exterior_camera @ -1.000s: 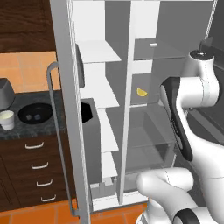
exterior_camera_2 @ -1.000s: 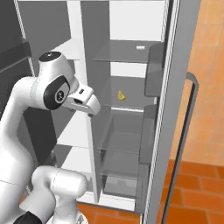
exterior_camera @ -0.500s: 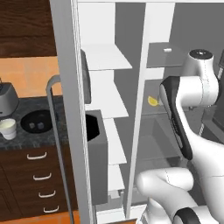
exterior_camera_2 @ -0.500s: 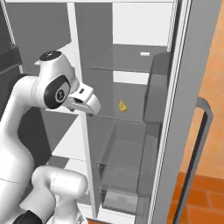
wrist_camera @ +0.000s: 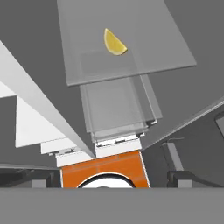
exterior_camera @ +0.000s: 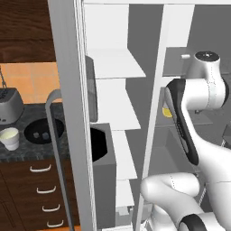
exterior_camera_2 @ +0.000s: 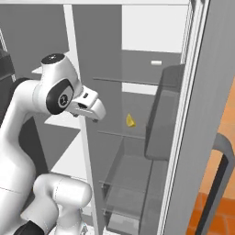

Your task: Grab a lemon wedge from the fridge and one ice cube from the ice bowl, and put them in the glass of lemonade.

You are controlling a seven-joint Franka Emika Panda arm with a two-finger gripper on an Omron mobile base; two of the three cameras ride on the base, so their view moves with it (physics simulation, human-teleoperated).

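The fridge (exterior_camera: 67, 113) stands open, tall and grey, with a long vertical handle on its swung-out door. Inside, the lemon wedge (wrist_camera: 114, 43), a small bright yellow crescent, lies flat on a clear glass shelf. To the left, on the dark table, the shallow black ice bowl (exterior_camera: 43, 131) holds pale cubes, and just beside it stands the glass of lemonade (exterior_camera: 10, 138), upright, whitish.

glossy white arm (exterior_camera_2: 27, 119), dark rounded joints
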